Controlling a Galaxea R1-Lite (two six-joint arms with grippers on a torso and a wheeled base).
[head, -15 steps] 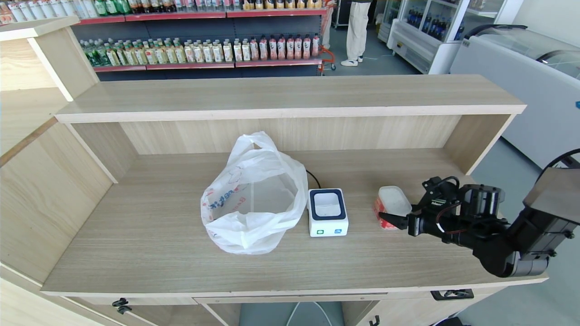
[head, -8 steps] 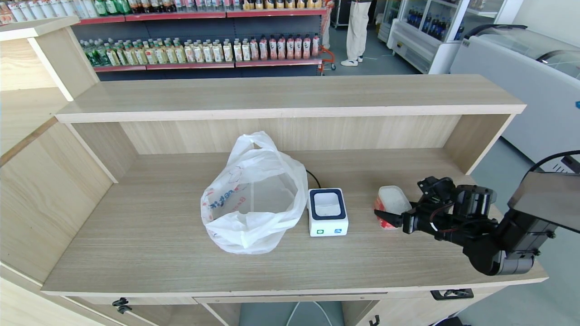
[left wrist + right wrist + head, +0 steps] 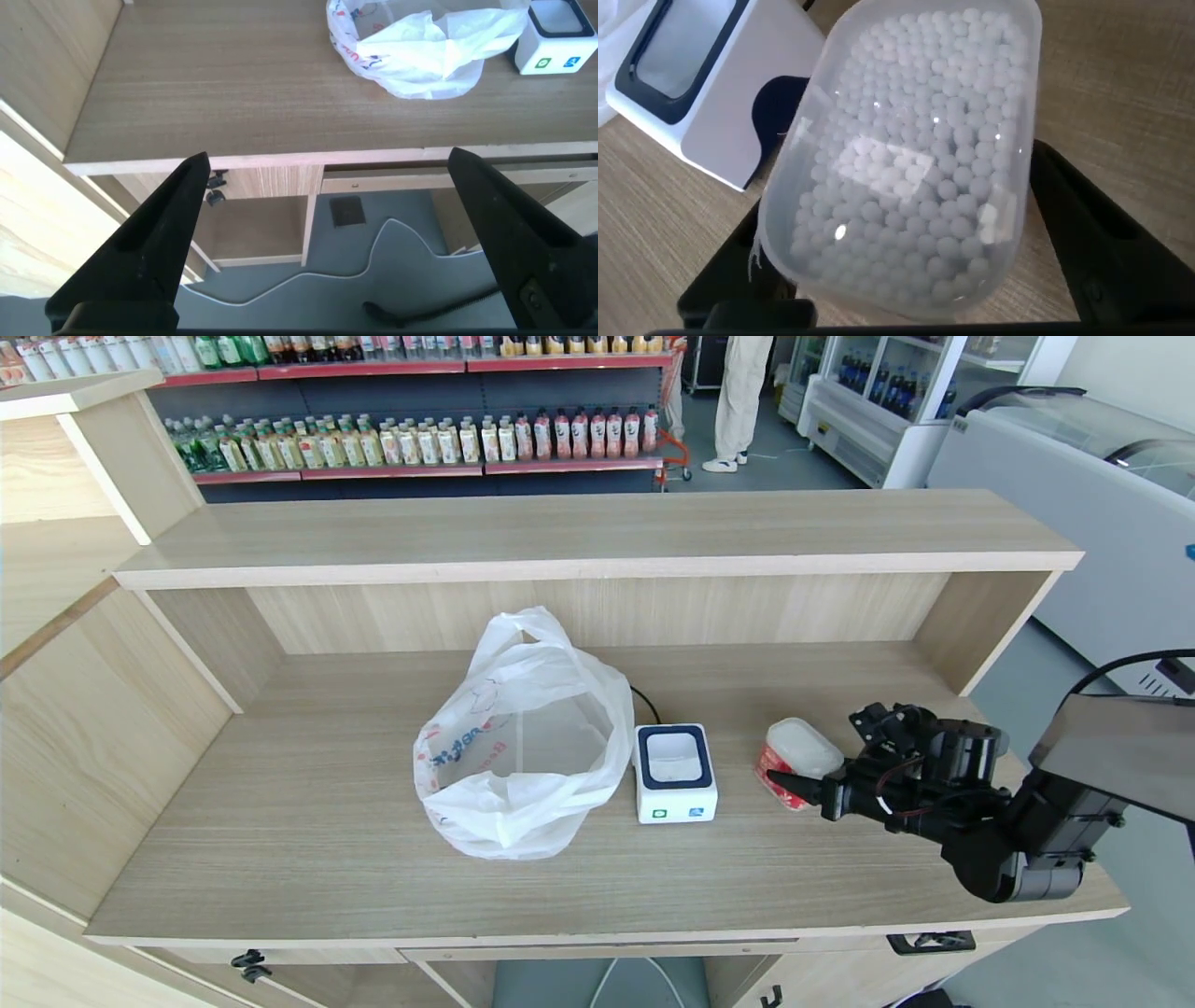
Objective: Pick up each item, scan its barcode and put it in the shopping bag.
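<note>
Woodgrain counter (image 3: 308, 859) bears crinkled plastic bag (image 3: 537, 709), boxy scanner (image 3: 676, 788), bead-filled clear tub (image 3: 795, 751).

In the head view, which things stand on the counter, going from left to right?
The shopping bag → barcode scanner → plastic tub of white beads.

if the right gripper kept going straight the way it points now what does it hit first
The container sits between the fingers of the right gripper, so that comes first. Past it, the line runs toward the white scanner, though depth is unclear.
</note>
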